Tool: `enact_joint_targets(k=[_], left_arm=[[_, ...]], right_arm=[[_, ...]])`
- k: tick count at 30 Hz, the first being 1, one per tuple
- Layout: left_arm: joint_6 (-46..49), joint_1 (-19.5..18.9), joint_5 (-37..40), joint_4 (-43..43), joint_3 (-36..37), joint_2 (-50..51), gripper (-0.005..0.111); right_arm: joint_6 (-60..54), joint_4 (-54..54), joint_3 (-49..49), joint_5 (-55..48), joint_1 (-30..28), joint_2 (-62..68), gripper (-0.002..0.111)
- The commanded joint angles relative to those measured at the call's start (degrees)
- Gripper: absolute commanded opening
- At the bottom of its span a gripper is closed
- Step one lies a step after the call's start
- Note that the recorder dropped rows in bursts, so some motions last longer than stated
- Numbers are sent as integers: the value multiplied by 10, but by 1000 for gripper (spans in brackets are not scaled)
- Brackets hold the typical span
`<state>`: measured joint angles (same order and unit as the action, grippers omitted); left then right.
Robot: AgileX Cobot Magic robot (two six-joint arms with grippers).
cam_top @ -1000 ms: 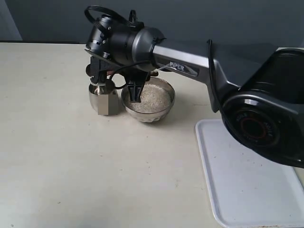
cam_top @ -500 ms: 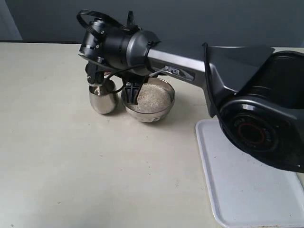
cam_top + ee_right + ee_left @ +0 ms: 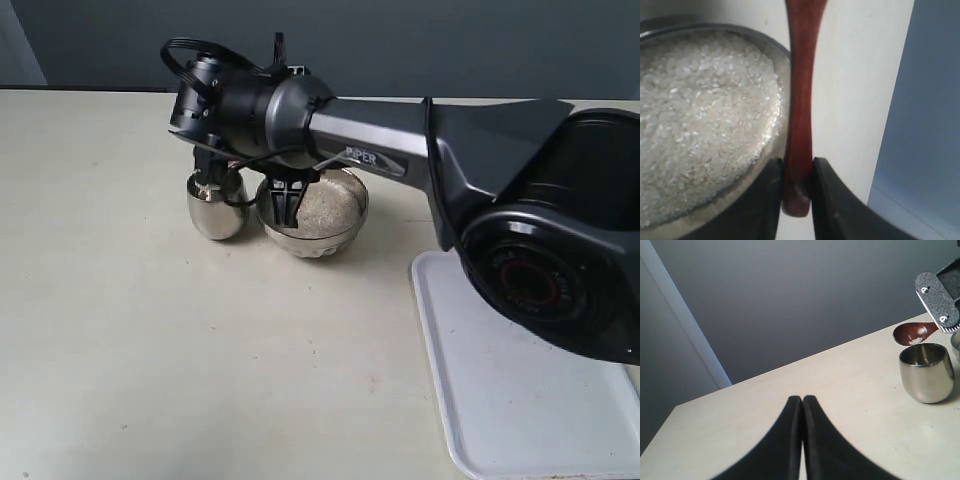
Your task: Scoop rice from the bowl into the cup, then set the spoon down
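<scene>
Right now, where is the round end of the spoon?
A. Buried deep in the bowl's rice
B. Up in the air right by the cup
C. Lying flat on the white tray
B: in the left wrist view the spoon has its round end in the air just by the rim of the cup, with a little rice on it.

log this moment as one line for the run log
right gripper: shut on spoon handle | spoon head: at cup rim, few grains on it | bowl: holds rice | left gripper: shut, empty
</scene>
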<state>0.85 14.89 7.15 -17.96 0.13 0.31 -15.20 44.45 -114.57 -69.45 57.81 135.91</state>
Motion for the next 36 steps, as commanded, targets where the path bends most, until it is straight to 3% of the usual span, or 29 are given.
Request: enact_joint_targets(k=[1,36], left_arm=[[-4,0,-2,0,-1,-3,0],[-4,0,-2,0,-1,-3,0]], right_arm=[[16,27,14,-5,5,-4,-1],[112,133,46,-5,36,-4,-1]])
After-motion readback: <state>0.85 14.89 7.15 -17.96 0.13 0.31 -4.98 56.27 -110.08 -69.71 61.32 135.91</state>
